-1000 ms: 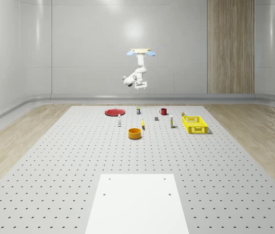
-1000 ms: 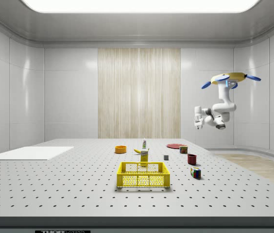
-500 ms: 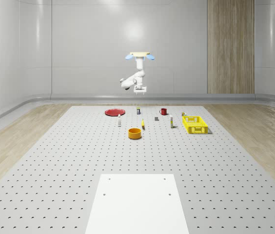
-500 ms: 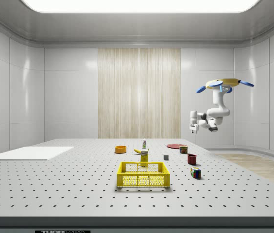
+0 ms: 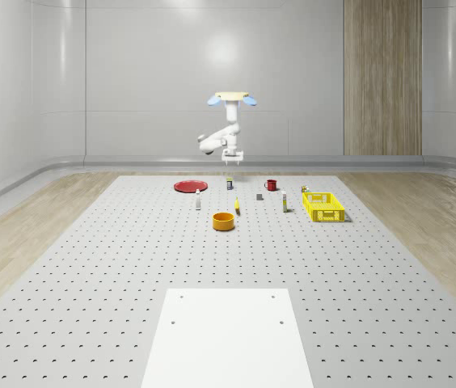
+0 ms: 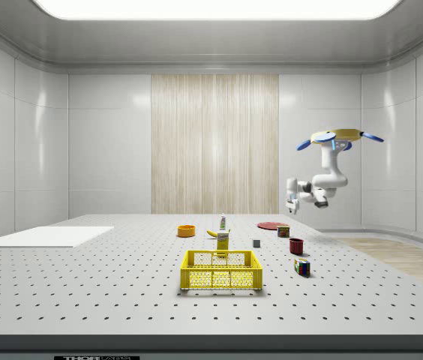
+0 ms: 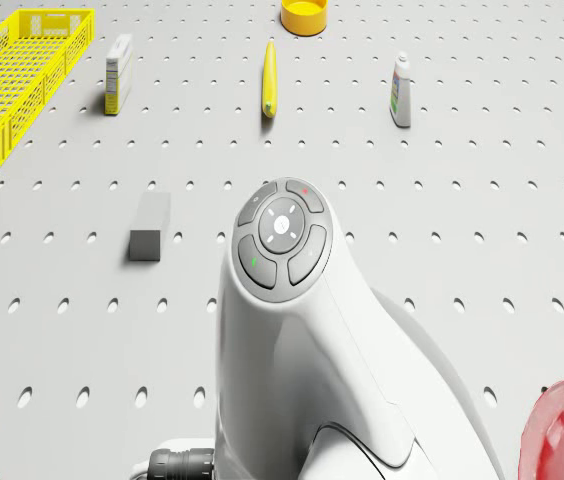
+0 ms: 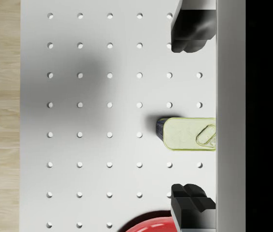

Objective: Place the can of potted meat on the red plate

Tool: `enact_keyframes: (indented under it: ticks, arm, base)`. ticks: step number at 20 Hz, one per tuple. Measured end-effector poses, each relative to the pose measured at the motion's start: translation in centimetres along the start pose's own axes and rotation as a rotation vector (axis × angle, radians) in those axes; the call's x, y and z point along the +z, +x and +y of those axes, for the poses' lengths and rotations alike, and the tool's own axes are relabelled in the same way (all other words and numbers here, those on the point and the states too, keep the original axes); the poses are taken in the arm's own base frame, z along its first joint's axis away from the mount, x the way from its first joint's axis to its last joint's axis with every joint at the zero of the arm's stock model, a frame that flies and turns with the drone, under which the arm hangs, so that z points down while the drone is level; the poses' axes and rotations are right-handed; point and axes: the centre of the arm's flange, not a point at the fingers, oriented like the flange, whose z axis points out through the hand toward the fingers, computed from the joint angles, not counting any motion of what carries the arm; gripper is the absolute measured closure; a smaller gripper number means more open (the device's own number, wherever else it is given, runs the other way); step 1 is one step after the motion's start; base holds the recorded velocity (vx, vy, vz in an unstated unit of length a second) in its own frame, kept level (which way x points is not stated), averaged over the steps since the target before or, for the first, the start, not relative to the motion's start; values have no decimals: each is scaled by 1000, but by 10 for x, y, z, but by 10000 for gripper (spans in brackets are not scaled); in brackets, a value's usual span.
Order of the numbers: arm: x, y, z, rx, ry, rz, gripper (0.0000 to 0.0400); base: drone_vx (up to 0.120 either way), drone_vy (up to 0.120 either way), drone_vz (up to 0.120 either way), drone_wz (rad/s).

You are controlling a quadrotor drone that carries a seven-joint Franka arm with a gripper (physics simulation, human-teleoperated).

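**The robot hangs over the can, ready to go down**

The drone [image 6: 337, 137] hovers high over the far end of the big table [image 5: 90, 267], above the spot where the can of potted meat [image 8: 189, 134] stands. The arm bends down under it, and the gripper [image 8: 192, 116] points straight down at the table. In the wrist view the two dark fingers [image 8: 191, 31] are spread wide apart, with nothing held between them. The can shows right in the gap between them, but far below.

The can rests on the table, just beside the red plate [image 5: 189, 187], with a bit of bare table between them. In the wrist view its pale lid with the pull ring faces up at the camera. The can is longer one way than the other. Its long way seems to run across the line from one finger to the other, so the fingers look set to close on its long sides.

This looks like the reaching step. The can is not yet picked up. The next move calls for going down slowly, keeping the can in the middle of the gap, then closing on it.
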Motion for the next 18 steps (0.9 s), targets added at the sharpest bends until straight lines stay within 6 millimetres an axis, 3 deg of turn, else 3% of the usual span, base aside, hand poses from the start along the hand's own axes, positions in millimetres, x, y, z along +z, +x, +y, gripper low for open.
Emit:
enact_keyframes:
  ticks: [3, 7, 13, 15, 18]
  arm:
    - [0, 0, 0, 0, -1, 1, 0]
    - [0, 0, 0, 0, -1, 2, 0]
    - [0, 0, 0, 0, -2, 2, 0]
    - [0, 0, 0, 0, -2, 2, 0]
    - [1, 0, 0, 0, -2, 2, 0]
  base:
    - [120, -93, -93, 0]
    - [120, 0, -60, 0]
    - [0, 0, -113, 0]
    - [0, -100, -120, 0]
    - [0, 0, 0, 0]
